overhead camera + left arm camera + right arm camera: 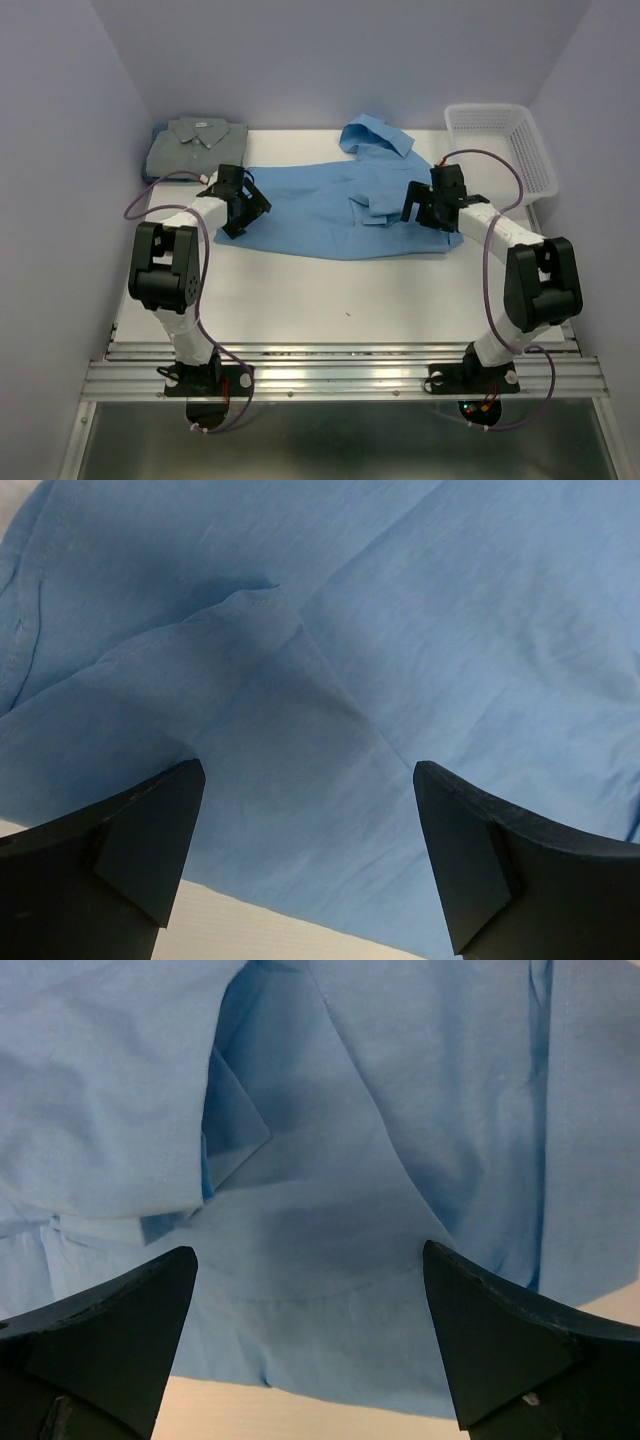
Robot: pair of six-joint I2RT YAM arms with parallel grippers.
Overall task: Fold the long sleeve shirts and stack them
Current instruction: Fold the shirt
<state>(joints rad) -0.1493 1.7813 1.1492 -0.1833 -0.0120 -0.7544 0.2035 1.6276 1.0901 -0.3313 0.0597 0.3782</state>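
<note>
Both arms hover over the sky-blue shirt (pixel 320 210), which is spread crosswise on the table (pixel 300 300) with its collar toward the far edge. The grey-green shirt (pixel 195 145) lies folded in the far-left corner. The left gripper (pixel 243 205) and right gripper (pixel 425 205) stand spread wide and hold nothing, each poised above one end of the blue cloth. The next fold likely goes best if each pinches a clean edge, both lift together, and the bunched flap near the right gripper is laid flat.
</note>
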